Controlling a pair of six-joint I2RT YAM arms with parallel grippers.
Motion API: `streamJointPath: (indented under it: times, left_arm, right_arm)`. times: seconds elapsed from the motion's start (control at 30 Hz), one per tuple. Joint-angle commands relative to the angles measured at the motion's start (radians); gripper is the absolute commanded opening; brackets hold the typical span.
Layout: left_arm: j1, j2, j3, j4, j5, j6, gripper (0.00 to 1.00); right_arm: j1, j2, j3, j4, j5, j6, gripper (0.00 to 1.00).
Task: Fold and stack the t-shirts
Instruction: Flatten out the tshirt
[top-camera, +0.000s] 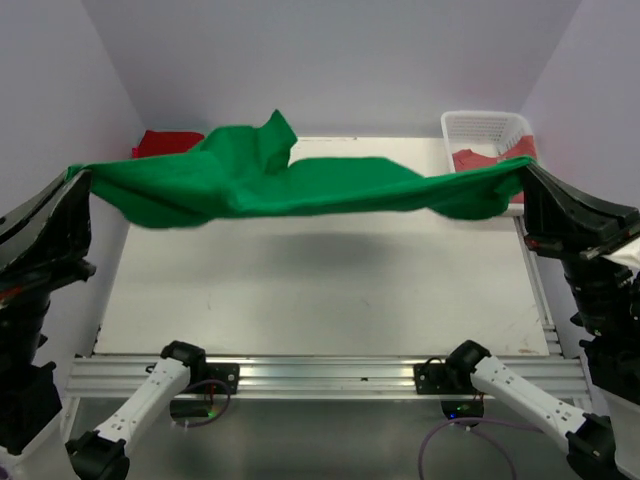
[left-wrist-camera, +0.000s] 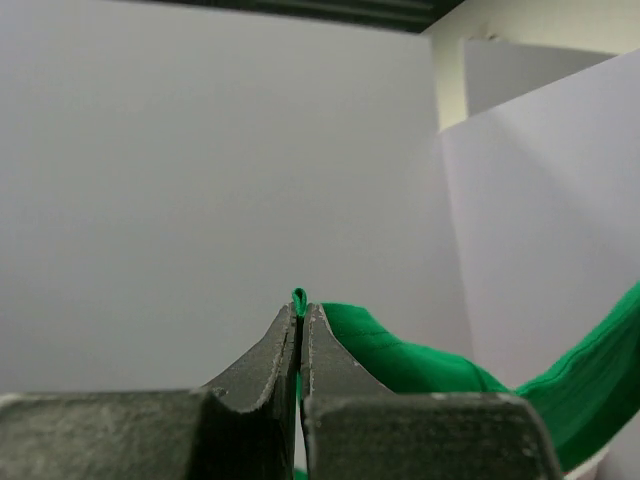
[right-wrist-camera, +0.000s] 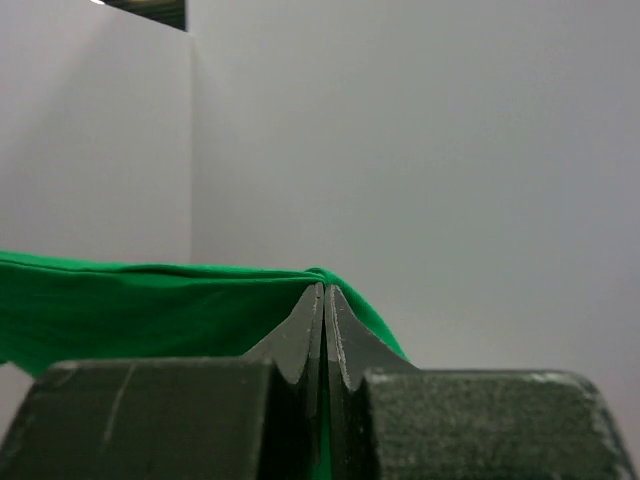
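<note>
Above the table (top-camera: 320, 300) both tools are clenched on cloth: the left gripper (left-wrist-camera: 300, 312) pinches a small fold of the green t-shirt (top-camera: 290, 185) over the table's left edge, and the right gripper (right-wrist-camera: 325, 290) pinches its other end over the right edge. The shirt hangs stretched between them, clear of the table top and sagging mid-span, with one flap standing up on the far side. At the table's far right corner a white basket (top-camera: 487, 128) holds a salmon-red t-shirt (top-camera: 478, 158). At the far left corner lies a red t-shirt (top-camera: 165, 143), partly hidden by the green one.
</note>
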Motion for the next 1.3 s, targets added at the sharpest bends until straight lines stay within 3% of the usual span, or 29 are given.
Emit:
streamJointPath:
  times: [0.0,0.1,0.37,0.5,0.67,0.83,1.0,1.27]
  left_arm:
    - [0.001,0.051,0.038,-0.054,0.179,-0.097,0.0]
    - [0.009,0.067,0.037,-0.014,0.19,-0.105,0.0]
    - [0.009,0.281,-0.172,0.093,-0.243,0.005,0.0]
    - [0.027,0.428,-0.287,0.173,-0.326,0.025,0.0]
    - [0.156,0.639,-0.397,0.269,-0.248,-0.05,0.0]
    - [0.192,0.853,-0.439,0.323,-0.26,-0.054,0.0]
    - [0.202,1.002,-0.391,0.334,-0.277,-0.05,0.0]
    - [0.222,1.153,-0.31,0.379,-0.281,-0.062,0.0]
  right_arm:
    - [0.001,0.022,-0.011,-0.059,-0.18,0.086,0.0]
    - [0.001,0.052,-0.014,-0.026,-0.079,0.095,0.0]
    - [0.003,0.409,0.076,-0.136,0.55,0.132,0.0]
    - [-0.006,0.593,0.049,-0.148,0.702,0.146,0.0]
    - [-0.071,0.812,0.02,-0.202,0.704,0.31,0.0]
    - [-0.19,1.076,0.075,-0.263,0.675,0.408,0.0]
    - [-0.264,1.294,0.162,-0.182,0.661,0.402,0.0]
    - [-0.341,1.499,0.34,-0.104,0.633,0.349,0.0]
